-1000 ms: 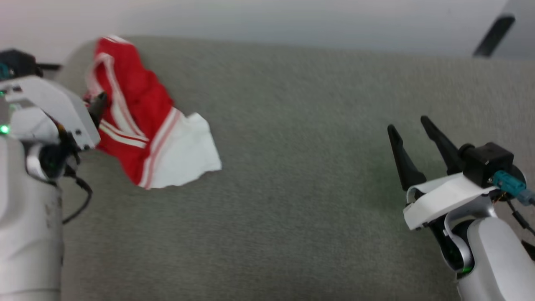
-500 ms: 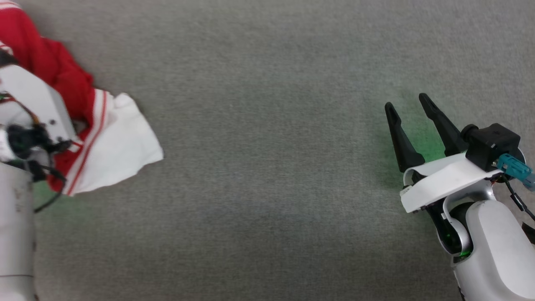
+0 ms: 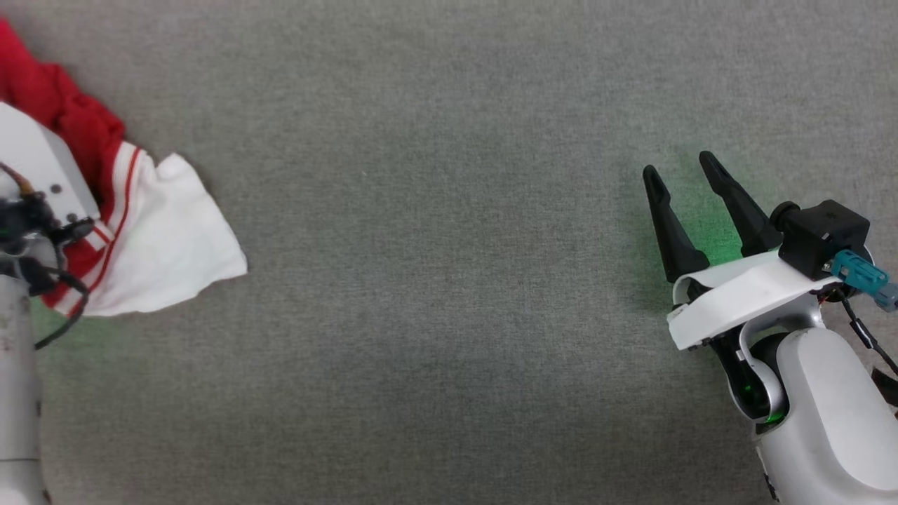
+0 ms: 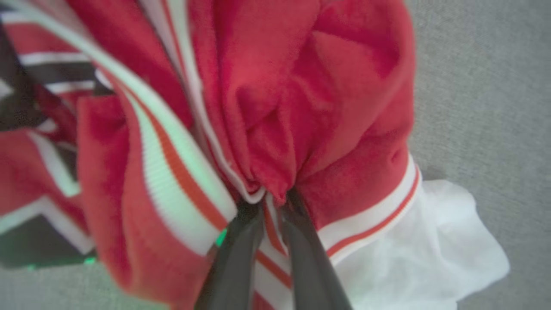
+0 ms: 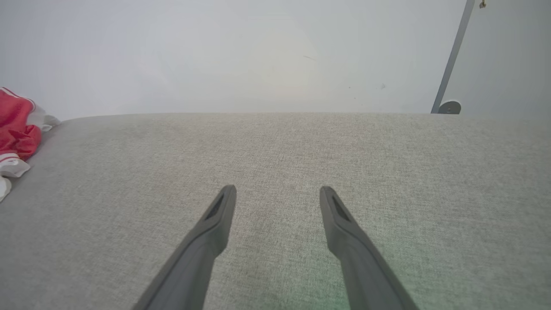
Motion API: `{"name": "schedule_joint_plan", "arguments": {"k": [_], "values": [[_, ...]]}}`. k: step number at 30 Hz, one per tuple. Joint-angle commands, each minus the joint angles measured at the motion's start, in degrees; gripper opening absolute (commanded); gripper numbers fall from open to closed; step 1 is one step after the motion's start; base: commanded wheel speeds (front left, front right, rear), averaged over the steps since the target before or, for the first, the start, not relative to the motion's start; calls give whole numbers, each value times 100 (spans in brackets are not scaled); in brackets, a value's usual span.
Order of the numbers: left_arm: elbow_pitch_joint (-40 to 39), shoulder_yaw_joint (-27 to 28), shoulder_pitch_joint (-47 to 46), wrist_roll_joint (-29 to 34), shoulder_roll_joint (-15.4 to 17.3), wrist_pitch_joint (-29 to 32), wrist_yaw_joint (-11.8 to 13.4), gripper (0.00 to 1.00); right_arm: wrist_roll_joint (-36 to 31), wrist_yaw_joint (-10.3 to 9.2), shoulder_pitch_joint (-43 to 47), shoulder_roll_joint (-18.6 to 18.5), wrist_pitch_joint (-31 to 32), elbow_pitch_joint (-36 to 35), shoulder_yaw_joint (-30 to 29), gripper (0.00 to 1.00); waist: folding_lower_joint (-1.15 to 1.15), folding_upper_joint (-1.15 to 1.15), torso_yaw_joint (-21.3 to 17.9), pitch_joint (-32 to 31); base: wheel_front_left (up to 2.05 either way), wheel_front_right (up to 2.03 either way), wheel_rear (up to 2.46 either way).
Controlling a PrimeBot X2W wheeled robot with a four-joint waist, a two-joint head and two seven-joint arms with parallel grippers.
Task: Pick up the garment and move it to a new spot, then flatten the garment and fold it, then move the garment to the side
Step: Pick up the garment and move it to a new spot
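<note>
Grey counter: grasp just made on the garment.
Head view showed it bunched far left, right gripper splayed and empty; left wrist view showed the left gripper newly clamped on a red fold, seemingly ready for lifting.

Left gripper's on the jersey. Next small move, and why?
Probably a short, slow lift of the left gripper to test the hold. Its fingers are closed on a bunched fold of the garment, which lies crumpled on the grey surface. The right gripper is open and well apart from it.
</note>
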Motion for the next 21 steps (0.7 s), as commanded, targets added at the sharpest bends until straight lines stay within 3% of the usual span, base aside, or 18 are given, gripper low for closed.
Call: {"name": "schedule_joint_plan", "arguments": {"k": [1, 5, 12, 21], "values": [[-113, -89, 47, 31, -124, -108, -42, 0, 32, 2, 22, -8, -55, 48, 2, 100, 0, 0, 124, -226, 0, 0, 0], [-505, -99, -85, 178, 65, -422, -6, 0, 53, 2, 141, -3, -91, 157, 6, 100, 0, 0, 232, -559, 0, 0, 0], [-1146, -200, -216, 335, 107, -918, -58, 0, 69, 2, 378, 25, -123, 349, 33, 100, 0, 0, 412, -1257, 0, 0, 0], [-1665, -420, -365, 375, -113, -1645, -274, 0, 94, 2, 657, 86, -132, 503, 22, 100, 0, 0, 600, -2036, 0, 0, 0]]}}
